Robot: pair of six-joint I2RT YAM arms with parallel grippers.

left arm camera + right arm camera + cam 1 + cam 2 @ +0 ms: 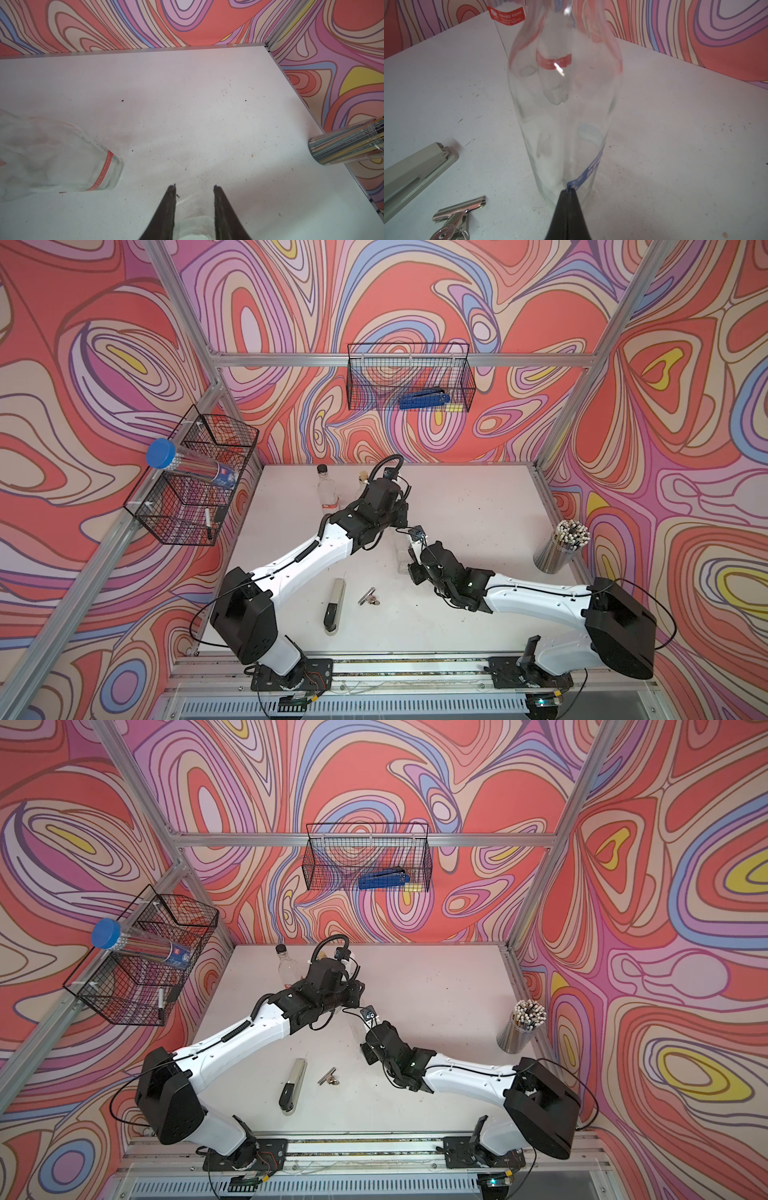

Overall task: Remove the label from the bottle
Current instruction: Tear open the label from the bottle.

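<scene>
While left gripper (194,187) is clamping the upright bottle (564,124) by its top, mid-table (478,510), right gripper (568,192) is pinching the blue label (591,168) at the base (label end right at its tips); peel likely running around the glass.

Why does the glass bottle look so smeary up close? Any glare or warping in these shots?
Right wrist view: the clear bottle is soft, with a white glare streak, its blue label print smeared. Left wrist view: the red-banded bottle looks hazy. In both top views the frame posts lean outward, wide-angle warping.
</scene>
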